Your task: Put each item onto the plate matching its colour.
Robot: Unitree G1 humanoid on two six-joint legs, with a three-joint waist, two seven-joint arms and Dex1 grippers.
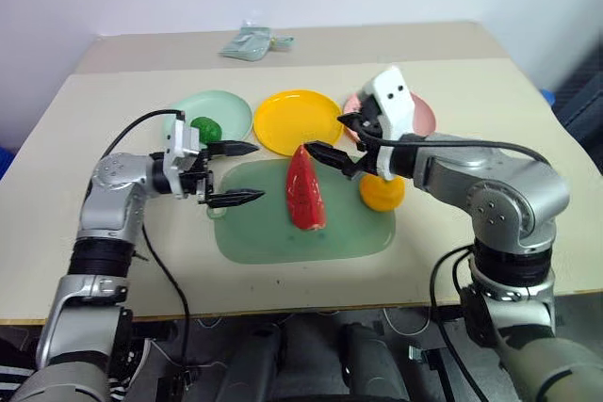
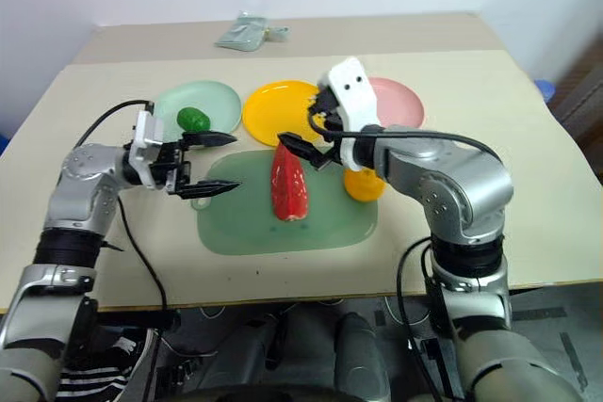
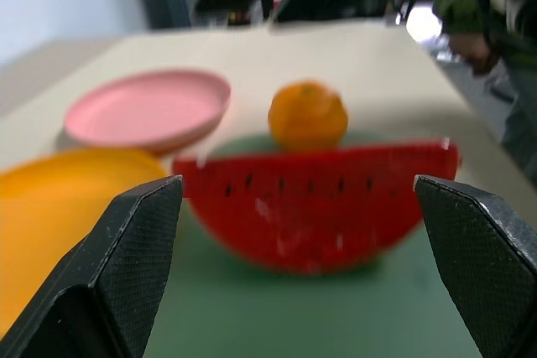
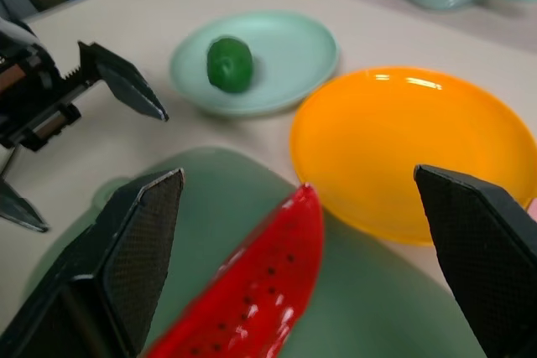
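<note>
Right end effector (image 1: 344,141) gapes above upright red watermelon wedge (image 1: 305,189)

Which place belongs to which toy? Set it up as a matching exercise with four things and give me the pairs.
Things:
1. green fruit
2. watermelon slice
3. mandarin
4. pale green packet

Places:
A. standing upright on the green board
B. at the far edge of the table, beyond the plates
C. on the mint green plate
D. at the board's right edge, below the pink plate in the eye views

Pairs: 1-C, 2-A, 3-D, 4-B
</note>
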